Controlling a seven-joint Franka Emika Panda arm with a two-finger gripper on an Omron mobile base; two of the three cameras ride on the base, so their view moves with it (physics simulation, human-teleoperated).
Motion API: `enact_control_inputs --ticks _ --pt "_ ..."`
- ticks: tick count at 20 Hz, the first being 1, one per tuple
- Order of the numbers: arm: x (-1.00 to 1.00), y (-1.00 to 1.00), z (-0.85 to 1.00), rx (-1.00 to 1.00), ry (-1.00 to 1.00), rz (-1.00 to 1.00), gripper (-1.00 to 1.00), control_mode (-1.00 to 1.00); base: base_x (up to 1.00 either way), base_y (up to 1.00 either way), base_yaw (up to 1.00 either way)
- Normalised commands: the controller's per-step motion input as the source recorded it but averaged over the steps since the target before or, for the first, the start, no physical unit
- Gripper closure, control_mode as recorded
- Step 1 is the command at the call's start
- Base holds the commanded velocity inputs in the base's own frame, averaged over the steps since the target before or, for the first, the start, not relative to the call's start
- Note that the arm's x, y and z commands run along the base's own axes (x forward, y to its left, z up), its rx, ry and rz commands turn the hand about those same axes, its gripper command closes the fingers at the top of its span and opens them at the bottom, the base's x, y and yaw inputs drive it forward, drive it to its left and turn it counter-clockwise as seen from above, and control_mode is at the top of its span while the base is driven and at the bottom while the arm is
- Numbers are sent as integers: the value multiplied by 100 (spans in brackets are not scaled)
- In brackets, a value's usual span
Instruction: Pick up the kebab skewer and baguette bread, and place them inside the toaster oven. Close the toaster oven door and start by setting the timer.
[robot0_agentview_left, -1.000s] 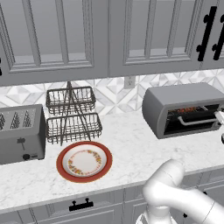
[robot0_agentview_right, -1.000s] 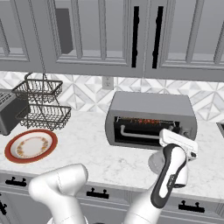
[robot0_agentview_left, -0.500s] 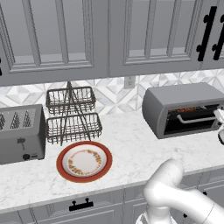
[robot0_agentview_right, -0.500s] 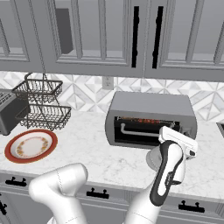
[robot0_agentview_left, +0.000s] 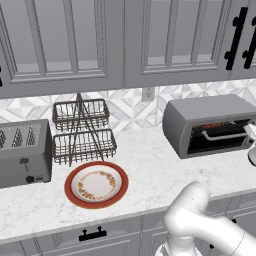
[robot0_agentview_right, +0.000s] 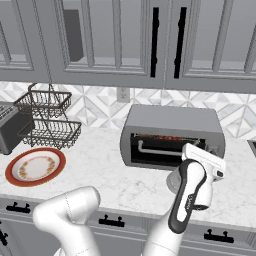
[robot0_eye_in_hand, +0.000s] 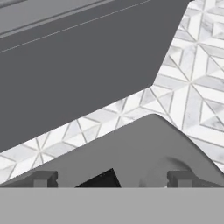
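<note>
Left base view, toaster oven (robot0_agentview_left: 210, 125) on the bench (robot0_agentview_left: 150, 170) at right, red-rimmed plate (robot0_agentview_left: 96, 184) near the front, right base view, white hand before the oven's dark cavity, hand view, fingers (robot0_eye_in_hand: 43, 178) spread wide, released, oven front just beyond.

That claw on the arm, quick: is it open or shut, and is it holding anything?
Gripper: open, fingers spread wide with nothing between them, pointed at the front of the toaster oven.

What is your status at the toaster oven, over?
Gripper open, holding nothing, raised before the toaster oven. Oven door shut, handle showing. Plate bare; kebab and baguette not made out. Nothing blocking.
</note>
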Motion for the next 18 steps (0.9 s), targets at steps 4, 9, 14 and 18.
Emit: enact_control_inputs --ticks 4,9,14,18 --pt "5 5 0 1 0 0 -100 -100 0 0 0" --pt "0 -38 0 2 -3 0 -100 -100 0 0 0" --pt "0 -9 -36 -2 -1 1 -100 -100 0 0 0" --pt "1 1 -48 -5 0 0 -100 -100 0 0 0"
